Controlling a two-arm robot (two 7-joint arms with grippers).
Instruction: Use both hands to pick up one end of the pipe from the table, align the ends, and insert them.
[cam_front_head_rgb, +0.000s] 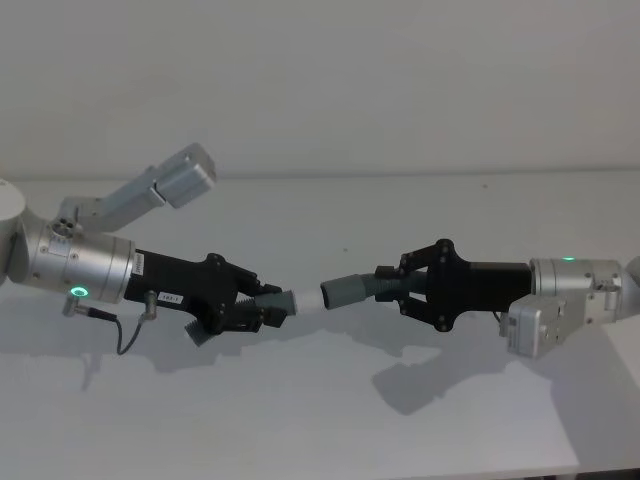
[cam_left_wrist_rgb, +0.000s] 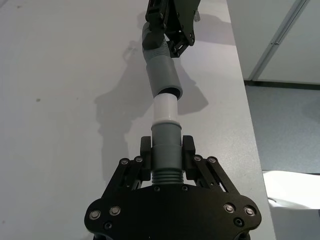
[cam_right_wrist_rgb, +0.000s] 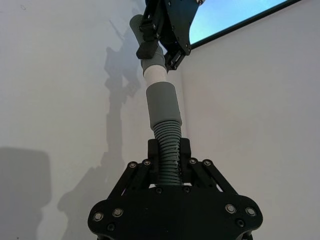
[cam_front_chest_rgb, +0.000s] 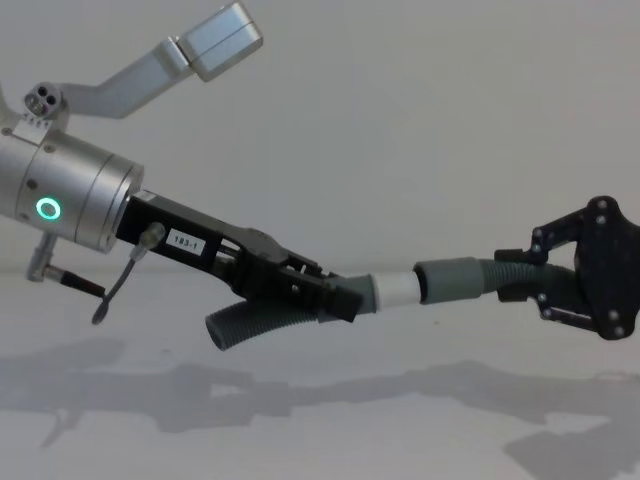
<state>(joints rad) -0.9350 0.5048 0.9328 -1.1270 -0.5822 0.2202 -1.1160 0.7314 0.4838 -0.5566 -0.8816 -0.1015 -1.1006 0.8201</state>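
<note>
Left pincer (cam_front_head_rgb: 262, 312): you see it reaching in from the left, above the tabletop (cam_front_head_rgb: 320, 420), clamped on the tipped hose (cam_front_chest_rgb: 262, 322) just behind its collar.
Right pincer (cam_front_head_rgb: 395, 288): you see it coming in from the right, level with the other, gripping the cuffed hose (cam_right_wrist_rgb: 167, 150) on its ribs.
Tipped hose: held off the tabletop; its white tip (cam_front_head_rgb: 304, 299) points right, toward the other piece, and its ribbed tail curves down and left beneath the pincer in the chest view.
Cuffed hose: also in the air; its cuff (cam_front_head_rgb: 342, 291) points left, mouth toward the tip.
Long axis: you have both pieces lying nearly on one line, left to right, with the cuff angled a little across the tip.
Joint: the tip's front edge sits at the cuff's mouth; in the left wrist view it looks just entered, but how far in you cannot tell.
Hidden: in the head view the tipped hose's tail is behind the left pincer; the cuffed hose's rear is covered by the right pincer's fingers (cam_front_head_rgb: 412, 305).
Cut off: the chest view trims the right arm behind its pincer.
Count: two hose pieces, two pincers, one white tip, one cuff.
</note>
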